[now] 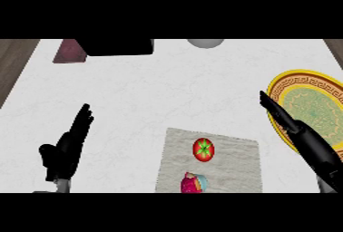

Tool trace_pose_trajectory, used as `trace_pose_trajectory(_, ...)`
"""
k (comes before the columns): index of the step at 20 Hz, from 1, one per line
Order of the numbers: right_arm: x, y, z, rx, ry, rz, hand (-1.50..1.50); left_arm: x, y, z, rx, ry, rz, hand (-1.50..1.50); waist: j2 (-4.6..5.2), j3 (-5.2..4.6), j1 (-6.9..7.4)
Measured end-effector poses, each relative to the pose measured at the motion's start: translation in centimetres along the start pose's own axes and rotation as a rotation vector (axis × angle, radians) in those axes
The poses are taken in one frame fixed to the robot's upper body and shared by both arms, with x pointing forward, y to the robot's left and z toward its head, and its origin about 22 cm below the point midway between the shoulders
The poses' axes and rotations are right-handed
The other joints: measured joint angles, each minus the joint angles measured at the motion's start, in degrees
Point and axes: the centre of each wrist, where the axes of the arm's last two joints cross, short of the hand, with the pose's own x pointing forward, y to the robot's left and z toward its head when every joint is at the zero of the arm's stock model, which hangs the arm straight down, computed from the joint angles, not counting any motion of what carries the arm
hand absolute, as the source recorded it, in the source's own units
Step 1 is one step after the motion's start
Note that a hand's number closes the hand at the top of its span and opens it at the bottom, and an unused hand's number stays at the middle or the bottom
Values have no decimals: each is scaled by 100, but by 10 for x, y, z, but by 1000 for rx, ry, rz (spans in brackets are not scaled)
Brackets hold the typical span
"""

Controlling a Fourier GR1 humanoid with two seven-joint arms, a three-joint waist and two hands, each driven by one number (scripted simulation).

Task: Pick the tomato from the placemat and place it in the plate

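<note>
Resting on a grey woven placemat (pixel 231 156) on the white marble surface (pixel 167 90), round red tomato (pixel 203 149), yellow patterned plate (pixel 285 84) right, right hand (pixel 305 140) over its rim, left hand (pixel 67 149) apart, fingers straight on both.

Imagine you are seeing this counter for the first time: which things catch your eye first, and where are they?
The red tomato stands out on the grey placemat, lower centre. At the right edge lies a yellow patterned plate, partly behind the right robot hand. The left robot hand rests open at the lower left.
</note>
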Motion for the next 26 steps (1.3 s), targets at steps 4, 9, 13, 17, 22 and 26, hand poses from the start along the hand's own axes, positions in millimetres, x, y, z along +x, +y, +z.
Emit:
trace_pose_trajectory(4,9,-15,-30,-29,-80,-87,150,-6,-2,-7,-14,83,7,0,-39,-107,97)
trace_pose_trajectory(9,24,-52,-62,-178,-92,57,-150,-15,-19,-5,-64,194,67,0,-41,-176,215)
trace_pose_trajectory(13,-8,-41,-72,-357,-106,-9,-150,-12,-24,-5,-84,224,110,0,-55,-162,205)
trace_pose_trajectory(17,-34,-38,-73,-366,-167,-68,-150,-11,-23,-6,-81,246,129,0,-80,-157,149)
trace_pose_trajectory(22,-33,-56,-64,-268,-150,6,-150,-11,-24,3,-85,255,132,0,-102,-166,105)
trace_pose_trajectory(26,-15,-68,-64,-78,-64,162,-150,-13,-24,2,-77,260,132,0,-118,-176,66)
